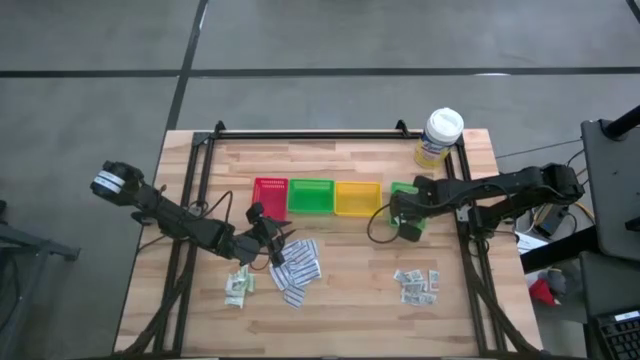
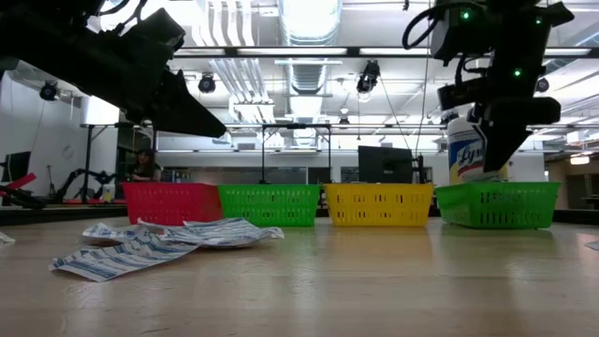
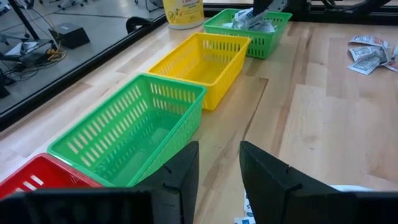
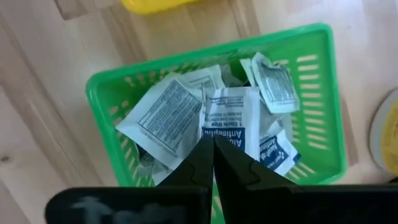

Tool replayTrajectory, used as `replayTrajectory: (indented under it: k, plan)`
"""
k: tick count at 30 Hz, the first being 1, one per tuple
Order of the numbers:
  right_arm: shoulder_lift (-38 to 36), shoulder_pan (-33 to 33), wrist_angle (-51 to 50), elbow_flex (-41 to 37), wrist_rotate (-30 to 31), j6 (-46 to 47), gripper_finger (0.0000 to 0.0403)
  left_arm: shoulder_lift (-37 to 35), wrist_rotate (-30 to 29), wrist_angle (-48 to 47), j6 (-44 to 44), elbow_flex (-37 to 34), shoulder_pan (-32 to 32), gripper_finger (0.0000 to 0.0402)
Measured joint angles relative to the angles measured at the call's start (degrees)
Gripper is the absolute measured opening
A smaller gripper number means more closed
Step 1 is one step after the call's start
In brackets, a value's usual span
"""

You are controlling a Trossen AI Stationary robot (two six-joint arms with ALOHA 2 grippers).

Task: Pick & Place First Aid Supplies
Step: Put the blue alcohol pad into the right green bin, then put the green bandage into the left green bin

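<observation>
A pile of long white printed strips [image 1: 298, 266] [image 2: 159, 245] lies flat on the table, with pale green-white sachets [image 1: 238, 288] to its left and small grey-white squares [image 1: 416, 284] [image 3: 368, 55] to the right. My left gripper [image 1: 268, 236] [image 3: 219, 177] is open and hovers above the strips by the red tray [image 1: 270, 192]. My right gripper [image 1: 405, 218] [image 4: 213, 146] is shut and points down over the rightmost green tray [image 4: 109, 78] [image 2: 496, 204]. That tray holds several white packets [image 4: 165, 118]. My right gripper comes from above, and its shut tips sit at the edge of a white-and-blue antiseptic packet [image 4: 231, 118] in the green tray. I cannot tell whether they touch it. In the low view the tips stand above the tray's rim.
Four trays stand in a row across the table's middle: red, green [image 1: 310, 196] [image 3: 134, 127], yellow [image 1: 357, 198] [image 3: 202, 59] and green. A white-lidded, yellow-labelled tub [image 1: 440, 135] [image 2: 468, 145] stands behind the rightmost tray. Only the very front edge of the wooden table [image 1: 350, 320] is bare.
</observation>
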Motion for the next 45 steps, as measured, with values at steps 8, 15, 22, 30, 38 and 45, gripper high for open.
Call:
replayTrajectory:
  k: [8, 15, 22, 30, 38, 45]
  plan:
    - [-1.40, 0.09, -0.67, 1.13, 3.07, 0.63, 0.0008, 0.00, 0.21, 0.08, 0.02, 0.00, -0.02, 0.0121]
    - [-5.45, 2.12, -3.42, 5.03, 3.44, 2.50, 0.0008, 0.00, 0.21, 0.20, 0.02, 0.00, -0.05, 0.0121]
    - [-8.33, 12.79, -3.06, 5.30, -10.77, 8.79, 0.0008, -0.02, 0.98, 0.27, 0.71, 0.00, -0.85, 0.0121]
    - [-6.41, 32.54, -2.78, 5.23, -12.25, 20.55, 0.0008, -1.43, 5.23, 0.73, 2.73, 0.00, -2.63, 0.0121]
    - [-1.04, 43.80, 1.23, 5.23, -9.01, 32.53, 0.0008, -3.95, 5.36, 0.79, 4.42, -0.19, -6.20, 0.0121]
    - [6.01, 46.88, 12.68, 5.21, -0.62, 27.38, 0.0008, -6.07, 5.43, 0.74, 1.09, -1.53, -11.19, 0.0121]
